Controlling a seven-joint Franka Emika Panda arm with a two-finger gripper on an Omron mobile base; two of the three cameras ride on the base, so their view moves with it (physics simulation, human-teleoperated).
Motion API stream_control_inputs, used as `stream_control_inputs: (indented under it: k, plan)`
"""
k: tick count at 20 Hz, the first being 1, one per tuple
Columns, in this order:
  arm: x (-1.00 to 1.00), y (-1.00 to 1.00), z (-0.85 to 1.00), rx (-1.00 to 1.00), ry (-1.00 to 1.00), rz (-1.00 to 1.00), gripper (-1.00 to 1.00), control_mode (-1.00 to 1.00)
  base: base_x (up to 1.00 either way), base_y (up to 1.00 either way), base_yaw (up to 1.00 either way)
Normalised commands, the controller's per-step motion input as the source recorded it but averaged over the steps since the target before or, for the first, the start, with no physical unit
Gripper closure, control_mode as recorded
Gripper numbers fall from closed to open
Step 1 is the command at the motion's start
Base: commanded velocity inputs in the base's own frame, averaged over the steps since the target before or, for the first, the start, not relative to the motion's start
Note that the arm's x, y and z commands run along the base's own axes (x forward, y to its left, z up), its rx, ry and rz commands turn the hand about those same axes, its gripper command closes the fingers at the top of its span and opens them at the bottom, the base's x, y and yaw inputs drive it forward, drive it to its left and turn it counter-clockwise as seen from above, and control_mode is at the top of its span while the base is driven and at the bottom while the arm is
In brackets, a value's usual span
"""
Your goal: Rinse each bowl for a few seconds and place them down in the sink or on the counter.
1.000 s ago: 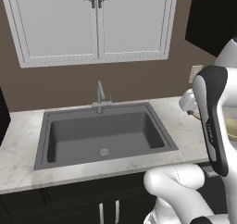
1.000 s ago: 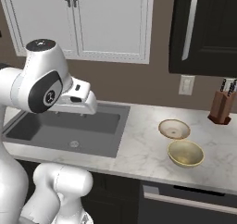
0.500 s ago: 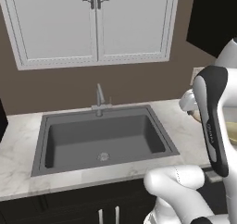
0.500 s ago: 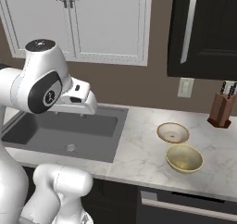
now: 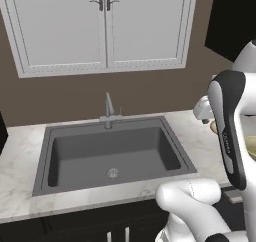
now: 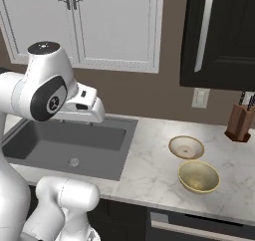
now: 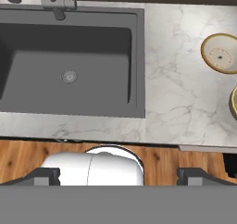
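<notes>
Two bowls stand on the white marble counter (image 6: pixel 149 160) right of the sink: a tan bowl (image 6: pixel 186 147) with a pale speckled inside, and a cream-yellow bowl (image 6: pixel 198 176) nearer the front edge. From above, the tan bowl (image 7: pixel 220 53) sits at the upper right and the cream-yellow bowl (image 7: pixel 233 102) is cut by the right edge. The dark grey sink (image 5: pixel 60 156) has a round drain (image 5: pixel 113 173) and a slim faucet (image 5: pixel 108 108). My gripper (image 7: pixel 119 176) hangs high over the counter's front edge, open and empty, well left of both bowls.
A wooden knife block (image 6: pixel 240 121) stands at the counter's far right under a dark cabinet (image 6: pixel 224 36). A white-framed double window is above the sink. Wood floor (image 7: pixel 28 158) shows below the counter's front edge.
The whole scene has slid slightly down in both base views, so the base has moved. The arm holds its pose, the gripper stays open, and the bowls lie as before.
</notes>
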Motion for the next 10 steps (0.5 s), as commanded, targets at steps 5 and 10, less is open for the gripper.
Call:
stream_control_inputs:
  k: [5, 10]
  plan:
    - [0.00, 0.00, 0.00, 0.00, 0.00, 0.00, -1.00, 1.00, 0.40, -0.24, 0.00]
    - [0.00, 0.00, 0.00, 0.00, 0.00, 0.00, -1.00, 1.00, 0.34, -0.30, 0.01]
